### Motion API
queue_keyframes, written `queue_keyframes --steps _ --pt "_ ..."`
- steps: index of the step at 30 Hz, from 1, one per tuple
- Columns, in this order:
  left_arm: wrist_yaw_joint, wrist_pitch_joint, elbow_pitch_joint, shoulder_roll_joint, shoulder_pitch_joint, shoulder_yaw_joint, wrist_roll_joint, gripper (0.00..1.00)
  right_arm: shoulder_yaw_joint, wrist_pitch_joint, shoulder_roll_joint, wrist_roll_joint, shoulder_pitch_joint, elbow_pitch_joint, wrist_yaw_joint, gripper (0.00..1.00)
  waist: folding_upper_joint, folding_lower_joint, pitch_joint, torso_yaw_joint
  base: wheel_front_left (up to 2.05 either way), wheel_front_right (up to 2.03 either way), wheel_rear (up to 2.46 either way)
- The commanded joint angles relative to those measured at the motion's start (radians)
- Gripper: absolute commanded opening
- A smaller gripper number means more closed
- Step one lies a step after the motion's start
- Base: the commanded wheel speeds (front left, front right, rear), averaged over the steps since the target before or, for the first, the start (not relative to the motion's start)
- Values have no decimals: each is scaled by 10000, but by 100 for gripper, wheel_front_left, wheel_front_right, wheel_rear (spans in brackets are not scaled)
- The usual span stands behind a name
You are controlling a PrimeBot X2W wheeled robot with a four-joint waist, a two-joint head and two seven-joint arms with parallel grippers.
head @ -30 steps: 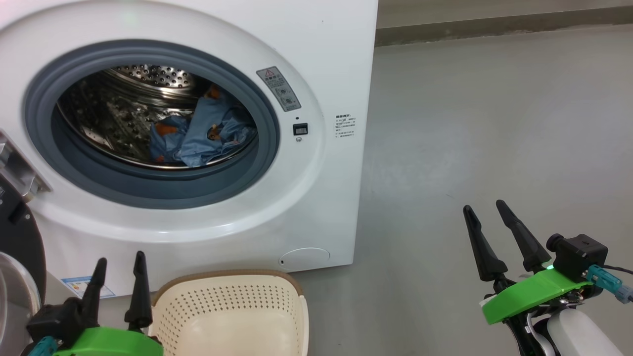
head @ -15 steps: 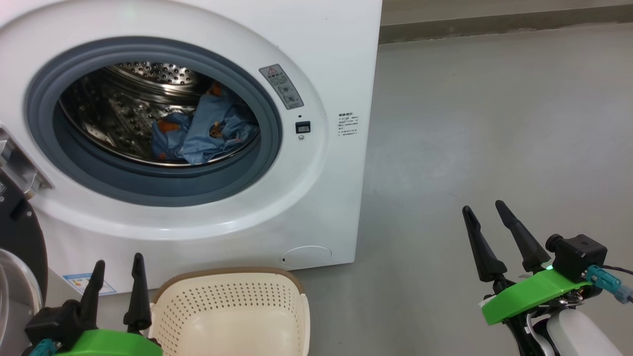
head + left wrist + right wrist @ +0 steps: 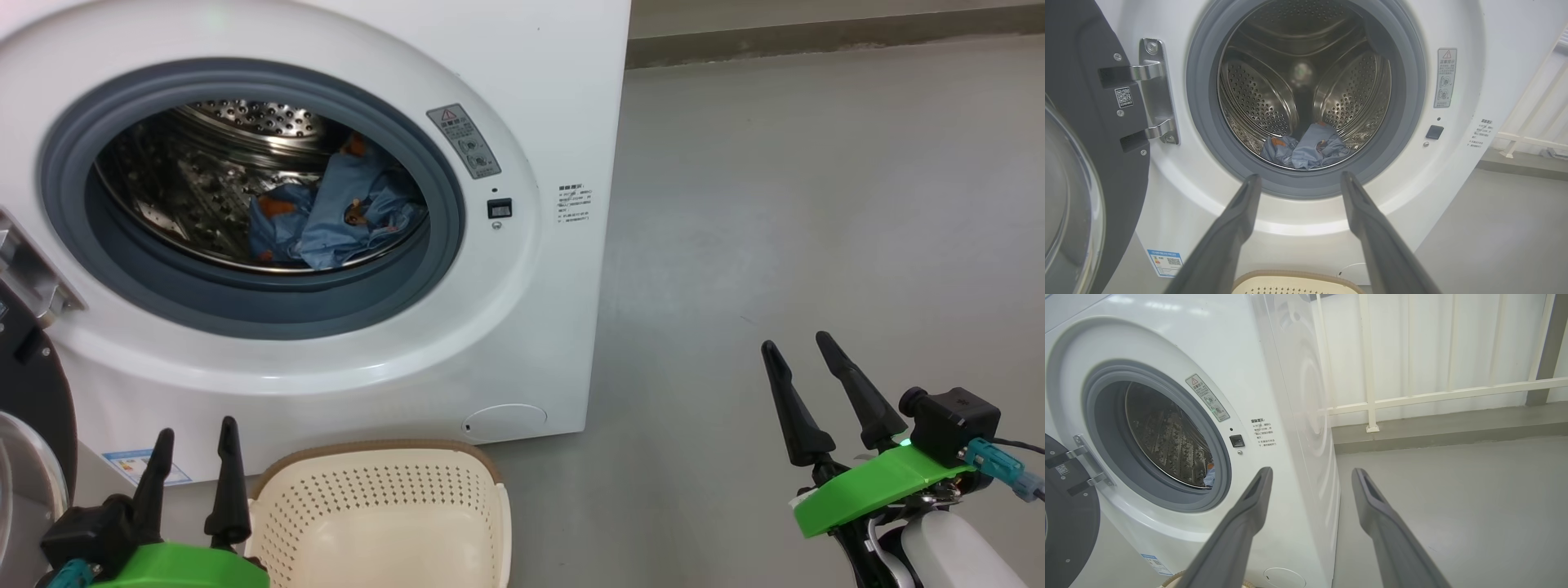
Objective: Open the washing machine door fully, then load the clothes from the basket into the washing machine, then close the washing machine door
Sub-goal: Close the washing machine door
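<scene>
The white washing machine (image 3: 539, 98) stands with its door (image 3: 28, 392) swung wide to the left on steel hinges (image 3: 1152, 90). Light blue clothes (image 3: 335, 216) with orange-brown prints lie low in the steel drum, also seen as clothes (image 3: 1306, 147) in the left wrist view. In front of the machine sits the cream basket (image 3: 384, 514), with no fabric inside it. My left gripper (image 3: 194, 433) hovers open just left of the basket, nothing between its fingers. Off to the right, over bare floor, my right gripper (image 3: 800, 343) is open too.
Grey floor (image 3: 816, 204) stretches right of the machine to a low kerb. A white railing (image 3: 1412, 392) stands behind the machine's right side. The open door (image 3: 1081, 171) juts out on the left.
The camera has shifted very slightly, so the machine sits a touch higher and further right in the picture. Both grippers stay open and still.
</scene>
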Motion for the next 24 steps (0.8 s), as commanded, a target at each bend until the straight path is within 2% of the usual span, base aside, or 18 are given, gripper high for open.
queue_keyframes --steps 1,18,24 --pt "17 -90 -280 263 -211 327 -100 100 142 -80 -104 96 -104 -230 56 100 0 1 4 -2 0 0 0" --pt "66 -144 -370 325 -248 306 -176 100 167 -80 -79 101 -145 -209 56 100 0 1 52 -18 0 0 0" --pt "52 -152 -371 335 -261 295 -231 100 143 -80 -70 96 -162 -191 56 100 0 1 64 -22 -46 46 0"
